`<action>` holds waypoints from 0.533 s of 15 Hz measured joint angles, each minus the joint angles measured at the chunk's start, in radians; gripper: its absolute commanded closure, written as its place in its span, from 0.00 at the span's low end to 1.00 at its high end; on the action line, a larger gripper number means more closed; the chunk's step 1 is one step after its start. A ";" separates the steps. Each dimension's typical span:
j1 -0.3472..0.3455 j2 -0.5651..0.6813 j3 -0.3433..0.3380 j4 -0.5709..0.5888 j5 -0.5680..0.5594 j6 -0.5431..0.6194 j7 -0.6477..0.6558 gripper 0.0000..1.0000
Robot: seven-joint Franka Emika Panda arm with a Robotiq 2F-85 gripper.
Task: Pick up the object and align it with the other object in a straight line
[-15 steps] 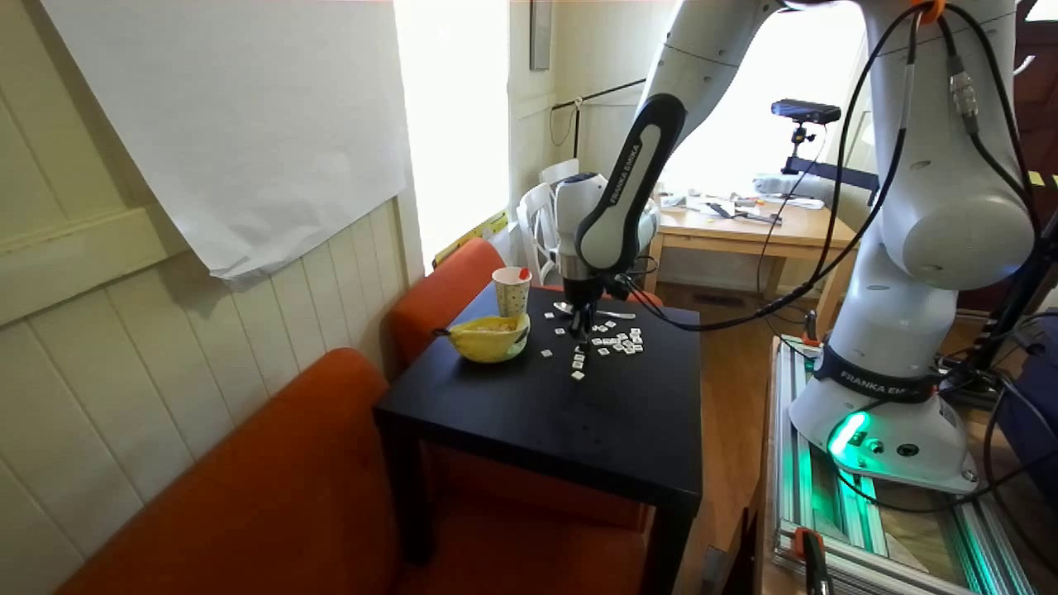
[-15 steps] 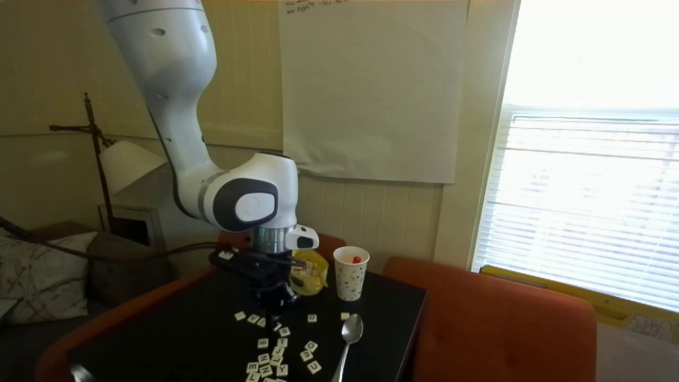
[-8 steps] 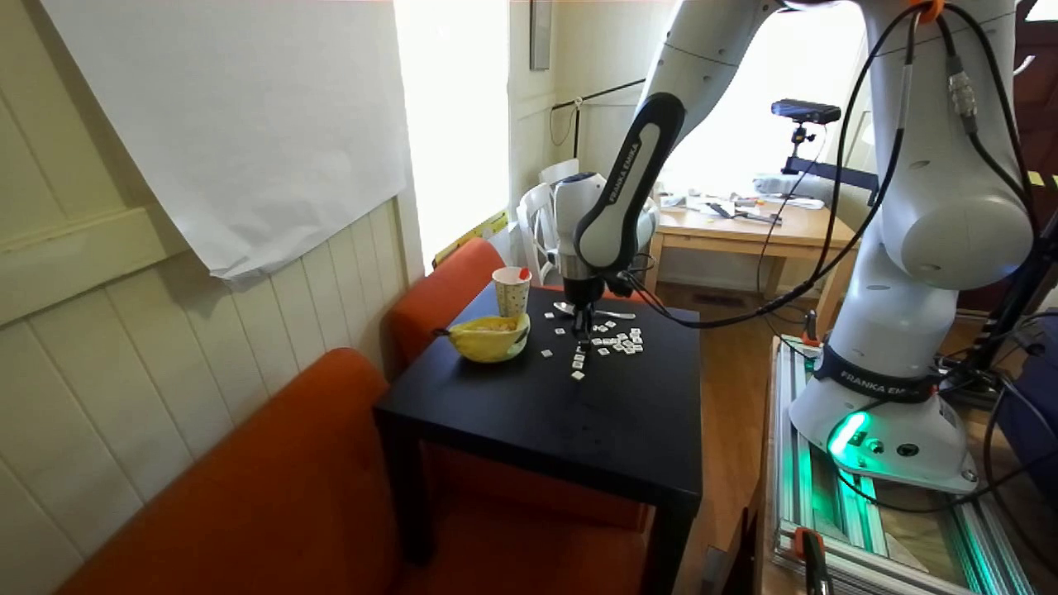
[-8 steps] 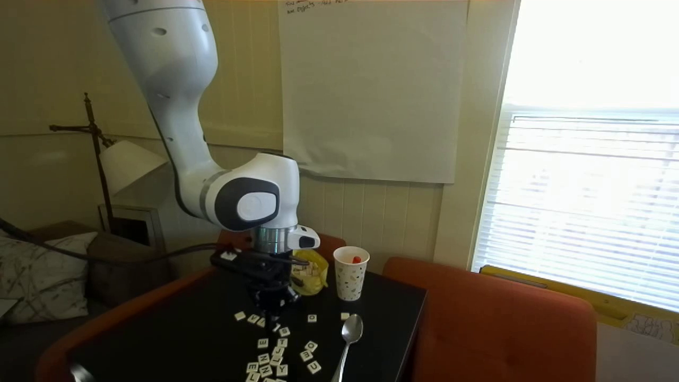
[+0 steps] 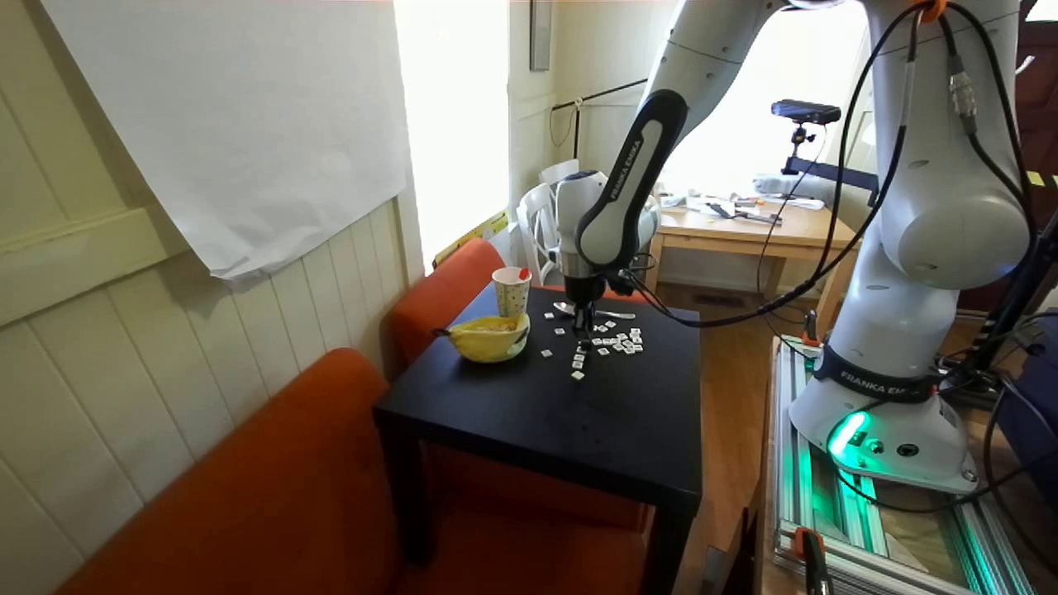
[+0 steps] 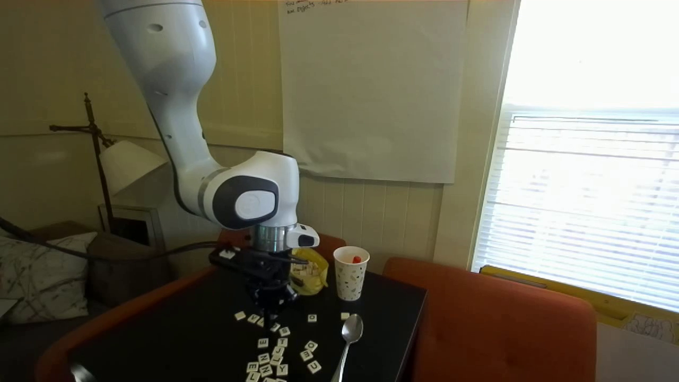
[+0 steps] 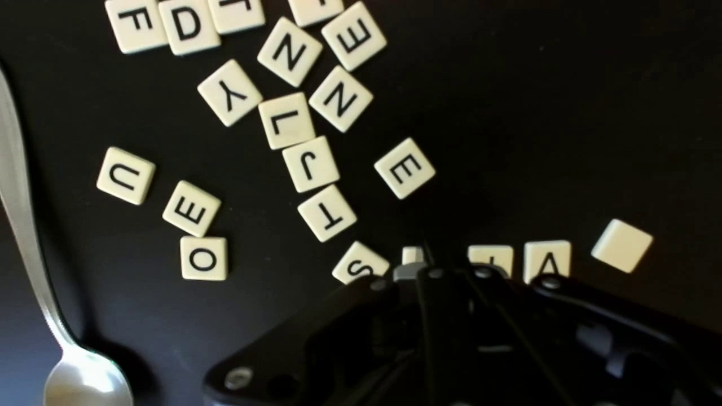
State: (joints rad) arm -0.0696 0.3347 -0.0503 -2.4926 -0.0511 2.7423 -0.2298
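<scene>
Cream letter tiles lie on the black table. In the wrist view a loose row runs from an S tile (image 7: 361,264) through a half-hidden tile (image 7: 412,255), a partly covered letter tile (image 7: 492,255) and an A tile (image 7: 547,258) to a blank tile (image 7: 622,245). My gripper (image 7: 448,256) looks shut, its fingers together, with its tip just beside the half-hidden tile, in the gap before the partly covered one. I cannot tell whether it touches them. In an exterior view the gripper (image 6: 268,318) stands low at the half-hidden tile (image 6: 275,327).
Several loose tiles lie nearby, among them an E tile (image 7: 405,168) and a T tile (image 7: 327,213). A spoon (image 6: 352,330) lies on the black table (image 5: 562,421). A paper cup (image 6: 350,275) and a yellow bowl (image 5: 489,340) stand beside the work area.
In an exterior view my gripper has shifted slightly left. The tile beside it has shifted slightly left too and shows more fully. The other tiles have not moved.
</scene>
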 measured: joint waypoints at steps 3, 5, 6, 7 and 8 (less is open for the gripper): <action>-0.039 -0.063 0.051 -0.038 0.076 0.006 -0.017 0.99; -0.057 -0.117 0.076 -0.067 0.132 0.010 -0.028 0.99; -0.059 -0.145 0.078 -0.082 0.152 0.010 -0.028 0.99; -0.059 -0.174 0.076 -0.097 0.162 0.010 -0.024 0.74; -0.058 -0.202 0.070 -0.112 0.162 0.010 -0.006 0.73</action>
State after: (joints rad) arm -0.1279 0.1332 0.0194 -2.6049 0.1111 2.7525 -0.2357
